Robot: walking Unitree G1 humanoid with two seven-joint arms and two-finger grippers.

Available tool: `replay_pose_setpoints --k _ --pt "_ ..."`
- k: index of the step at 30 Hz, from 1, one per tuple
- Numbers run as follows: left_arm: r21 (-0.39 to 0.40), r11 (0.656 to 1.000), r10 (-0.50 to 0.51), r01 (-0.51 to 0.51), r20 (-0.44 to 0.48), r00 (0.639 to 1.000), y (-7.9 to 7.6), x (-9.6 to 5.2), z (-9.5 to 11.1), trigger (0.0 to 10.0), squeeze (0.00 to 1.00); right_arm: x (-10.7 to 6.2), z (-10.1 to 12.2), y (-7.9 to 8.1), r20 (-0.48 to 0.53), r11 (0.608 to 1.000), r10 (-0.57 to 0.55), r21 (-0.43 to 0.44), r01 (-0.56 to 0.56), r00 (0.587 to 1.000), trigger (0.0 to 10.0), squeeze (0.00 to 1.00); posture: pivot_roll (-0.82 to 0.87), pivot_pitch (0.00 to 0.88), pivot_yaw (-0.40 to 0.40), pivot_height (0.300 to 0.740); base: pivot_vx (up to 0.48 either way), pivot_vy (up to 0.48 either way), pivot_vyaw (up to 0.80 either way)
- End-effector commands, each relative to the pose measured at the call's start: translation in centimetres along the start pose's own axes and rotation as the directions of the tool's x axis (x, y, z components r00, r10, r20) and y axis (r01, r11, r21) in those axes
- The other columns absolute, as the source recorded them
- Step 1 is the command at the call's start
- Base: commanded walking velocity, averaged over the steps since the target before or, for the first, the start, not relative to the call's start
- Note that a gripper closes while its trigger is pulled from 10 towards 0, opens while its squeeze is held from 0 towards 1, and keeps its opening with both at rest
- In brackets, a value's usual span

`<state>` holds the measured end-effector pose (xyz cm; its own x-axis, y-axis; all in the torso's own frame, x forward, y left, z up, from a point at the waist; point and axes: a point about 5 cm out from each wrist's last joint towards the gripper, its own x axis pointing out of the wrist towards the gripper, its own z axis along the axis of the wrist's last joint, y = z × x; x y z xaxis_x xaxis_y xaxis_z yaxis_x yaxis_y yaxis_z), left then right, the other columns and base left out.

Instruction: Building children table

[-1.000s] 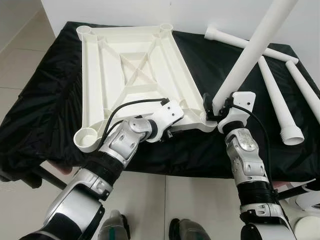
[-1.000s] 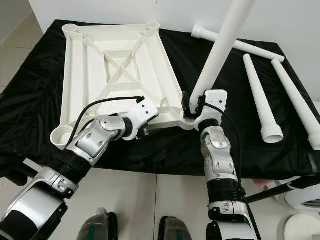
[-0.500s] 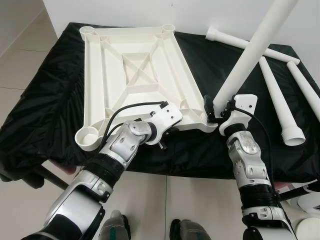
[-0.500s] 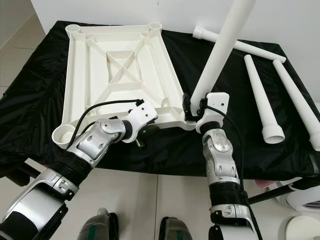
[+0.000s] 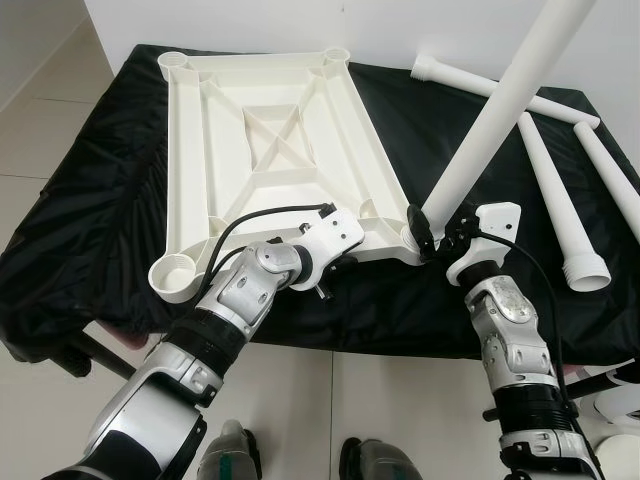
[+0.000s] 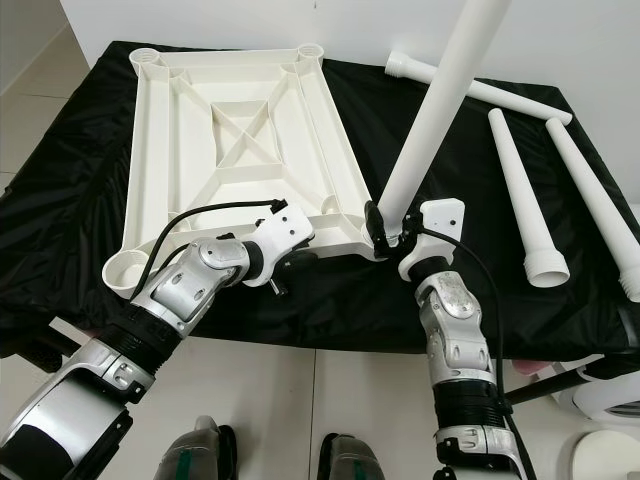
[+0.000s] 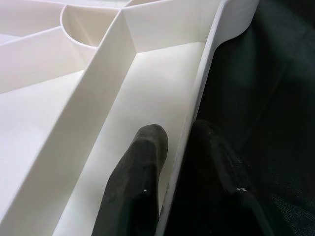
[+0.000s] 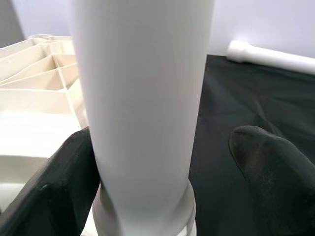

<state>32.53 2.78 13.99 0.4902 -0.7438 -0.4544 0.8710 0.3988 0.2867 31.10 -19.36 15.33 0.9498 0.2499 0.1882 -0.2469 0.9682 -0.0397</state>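
While the upturned children's table frame (image 5: 270, 150) is lying on the black-covered tabletop (image 5: 80, 210), its near rim is being pinched by the left hand (image 7: 172, 162), one finger (image 7: 142, 162) being set inside the channel and the other outside against the cloth, so the frame is being steadied. At the frame's near right corner socket (image 5: 412, 238) a white leg (image 6: 430, 120) is being stood, tilted up and away toward the right. Around its base the right hand (image 8: 162, 167) is being held with its fingers spread: one finger (image 8: 64, 182) is touching the tube, the other (image 8: 266, 162) is standing apart from it, so the leg is judged released rather than gripped. The step in hand appears to be the seating of this first leg. Whether the leg is fully home cannot be told. The next move is judged to call for a fresh grip on the tube and a turn or push while the frame is being kept from sliding. Further right, three spare legs (image 5: 550, 195) are lying on the cloth, well apart from both hands.
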Motion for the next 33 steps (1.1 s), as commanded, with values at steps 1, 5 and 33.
replay_pose_setpoints --k 1,5,33 --pt "0.029 0.999 -0.032 0.033 -0.033 0.999 -0.3 0.1 -0.3 10.0 0.00 0.0 0.4 -0.3 0.017 0.999 0.033 -0.001 -0.033 0.999 10.0 0.00 -0.03 0.087 -0.010 0.740 0.000 0.000 0.00" --pt "0.037 0.999 -0.033 0.034 -0.029 0.999 -0.2 0.0 -0.1 10.0 0.00 0.5 1.3 -0.7 0.030 0.993 0.117 -0.022 -0.116 0.993 10.0 0.00 -0.04 0.086 -0.009 0.740 0.000 0.000 0.00" --pt "0.051 0.998 -0.042 0.042 -0.015 0.999 -0.4 -0.1 0.5 10.0 0.00 1.2 0.6 -2.1 -0.041 0.949 0.315 0.031 -0.313 0.948 0.0 0.00 -0.03 0.087 -0.011 0.740 0.000 0.000 0.00"
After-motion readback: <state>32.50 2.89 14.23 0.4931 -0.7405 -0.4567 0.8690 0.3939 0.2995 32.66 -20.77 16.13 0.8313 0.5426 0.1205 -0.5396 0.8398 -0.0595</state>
